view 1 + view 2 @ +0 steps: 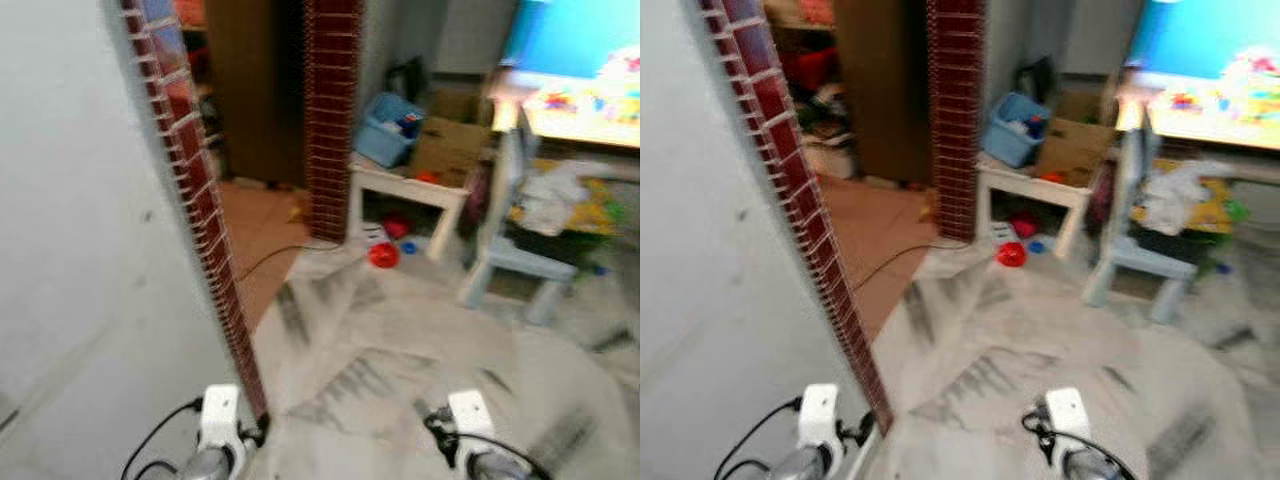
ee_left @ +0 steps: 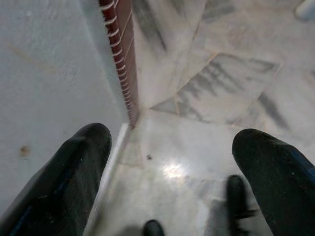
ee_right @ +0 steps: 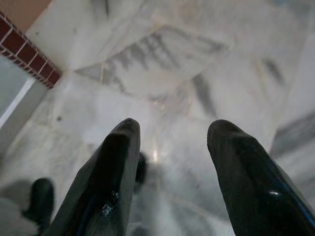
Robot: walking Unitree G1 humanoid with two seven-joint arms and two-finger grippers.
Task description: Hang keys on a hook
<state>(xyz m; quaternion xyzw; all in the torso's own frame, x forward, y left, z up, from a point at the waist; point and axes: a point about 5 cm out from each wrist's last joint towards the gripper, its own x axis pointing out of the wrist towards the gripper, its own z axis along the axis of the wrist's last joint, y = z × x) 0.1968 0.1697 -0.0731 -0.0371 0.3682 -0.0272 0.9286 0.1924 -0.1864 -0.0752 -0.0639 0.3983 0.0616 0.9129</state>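
While both arms hang low, left end effector (image 2: 167, 162) gapes wide and right end effector (image 3: 172, 162) stands open over marble floor (image 1: 400, 340), both empty. Keys, hook unseen; task seemingly unstarted.

home | marble floor (image 1: 400, 340) | toys (image 1: 384, 254) | child's chair (image 1: 515, 255)

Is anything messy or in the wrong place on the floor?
Yes. Small toys, one a red one, lie loose on the floor by the white table, and a black cable trails across the tiles. Blur hides finer detail.
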